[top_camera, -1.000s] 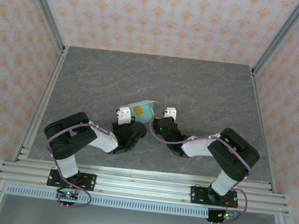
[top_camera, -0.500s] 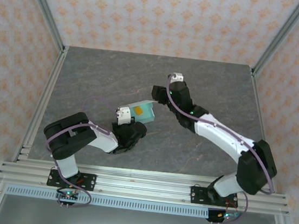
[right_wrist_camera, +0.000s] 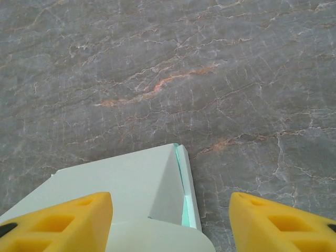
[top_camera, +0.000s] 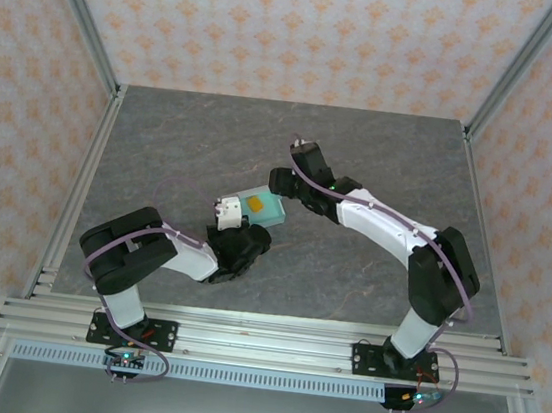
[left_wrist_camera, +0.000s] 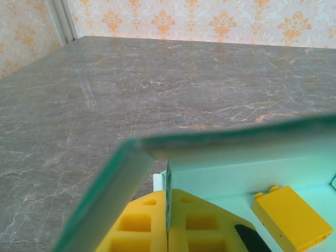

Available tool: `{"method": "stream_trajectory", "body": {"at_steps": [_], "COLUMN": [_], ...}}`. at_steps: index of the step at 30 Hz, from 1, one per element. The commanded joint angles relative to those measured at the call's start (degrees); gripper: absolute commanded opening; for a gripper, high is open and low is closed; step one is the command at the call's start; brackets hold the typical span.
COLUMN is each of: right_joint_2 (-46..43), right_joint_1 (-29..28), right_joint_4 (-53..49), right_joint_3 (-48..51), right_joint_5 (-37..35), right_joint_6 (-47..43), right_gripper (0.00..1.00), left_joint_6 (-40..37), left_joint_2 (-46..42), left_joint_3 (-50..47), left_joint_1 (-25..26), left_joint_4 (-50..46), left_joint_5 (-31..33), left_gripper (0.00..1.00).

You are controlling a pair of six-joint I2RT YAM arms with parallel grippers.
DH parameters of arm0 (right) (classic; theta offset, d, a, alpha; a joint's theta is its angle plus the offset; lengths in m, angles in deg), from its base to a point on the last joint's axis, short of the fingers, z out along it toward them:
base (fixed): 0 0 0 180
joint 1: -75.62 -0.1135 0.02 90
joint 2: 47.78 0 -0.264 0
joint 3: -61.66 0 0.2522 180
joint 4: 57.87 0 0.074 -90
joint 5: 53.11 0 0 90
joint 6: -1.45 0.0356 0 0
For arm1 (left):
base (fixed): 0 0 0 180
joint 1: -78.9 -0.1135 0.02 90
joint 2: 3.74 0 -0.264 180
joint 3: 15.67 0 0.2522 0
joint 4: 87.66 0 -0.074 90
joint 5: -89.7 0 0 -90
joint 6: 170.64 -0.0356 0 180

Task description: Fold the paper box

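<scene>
Grey marble-look table (top_camera: 163,142): nearest my bases, my left gripper (top_camera: 231,223) was clamped on the paper box (top_camera: 259,205) mid-table, and just beyond it my right gripper (top_camera: 281,181) hovered at its far corner, fingers spread wide, contact unclear.

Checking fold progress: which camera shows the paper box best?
Top external: the paper box shows nearly whole, though small. The left wrist gives a close-up of one wall pinched by the left gripper; the right wrist catches one corner and a flap.
</scene>
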Motion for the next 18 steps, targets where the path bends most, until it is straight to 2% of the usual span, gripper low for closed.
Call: {"method": "stream_trajectory", "body": {"at_steps": [1,12,18], "right_joint_2": [-0.5,-0.3,0.2], "right_joint_1": [0.2,0.2,0.1], "right_joint_4": [-1.0,1.2,1.6], "right_joint_3": [2.1,5.6,5.8], "right_joint_5": [0.7,0.7,0.6], "right_joint_6": [1.1,3.2,3.7], "right_gripper": [0.60,0.58,0.58], "left_joint_6": [1.5,3.4,3.6], "left_joint_2": [-1.0,-4.6,-8.6], "left_joint_3": [-0.2,-0.7,-3.2], "left_joint_1": [0.1,1.3,1.7], "left_joint_4": [-6.7,-10.5,-10.3], "left_joint_5": [0.7,-0.3,-3.2], "left_gripper": [0.09,0.26,0.45]}}
